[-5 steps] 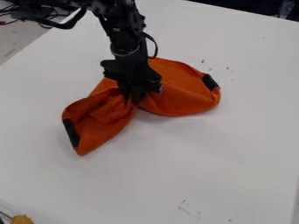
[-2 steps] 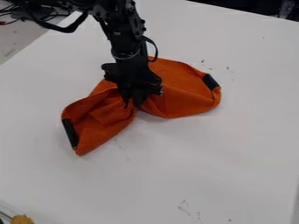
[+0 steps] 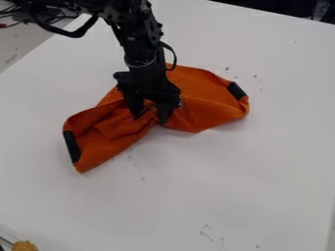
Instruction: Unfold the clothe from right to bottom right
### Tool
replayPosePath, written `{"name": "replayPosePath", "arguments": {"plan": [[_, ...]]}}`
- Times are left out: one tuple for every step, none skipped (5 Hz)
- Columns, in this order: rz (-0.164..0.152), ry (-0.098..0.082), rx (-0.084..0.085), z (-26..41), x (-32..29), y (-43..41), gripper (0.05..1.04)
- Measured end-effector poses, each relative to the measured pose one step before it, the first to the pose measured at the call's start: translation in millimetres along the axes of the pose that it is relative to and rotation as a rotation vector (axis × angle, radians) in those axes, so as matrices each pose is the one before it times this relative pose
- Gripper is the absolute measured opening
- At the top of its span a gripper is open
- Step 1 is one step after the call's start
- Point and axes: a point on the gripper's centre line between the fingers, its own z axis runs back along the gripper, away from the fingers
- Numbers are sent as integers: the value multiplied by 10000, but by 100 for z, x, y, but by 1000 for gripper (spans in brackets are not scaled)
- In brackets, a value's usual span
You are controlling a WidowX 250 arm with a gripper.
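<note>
The orange cloth (image 3: 210,100) lay bunched on the table (image 3: 229,186), narrow at its middle. Over that middle, the gripper (image 3: 150,117) was released, its 2 fingers spread. Good unfolding called for gripping 1 loose layer, lifting slightly, then drawing it gently toward the cloth's bottom right.

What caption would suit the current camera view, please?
Black gripper, fingers apart, at the bunched middle of an orange cloth on a white table.
</note>
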Motion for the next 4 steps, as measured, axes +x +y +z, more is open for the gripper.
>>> {"name": "replayPosePath", "arguments": {"plan": [[40,5,27,0,-9,44,850],[9,-18,72,-23,-187,85,548],[16,-165,37,277,132,31,288],[33,-247,98,686,11,38,143]]}}
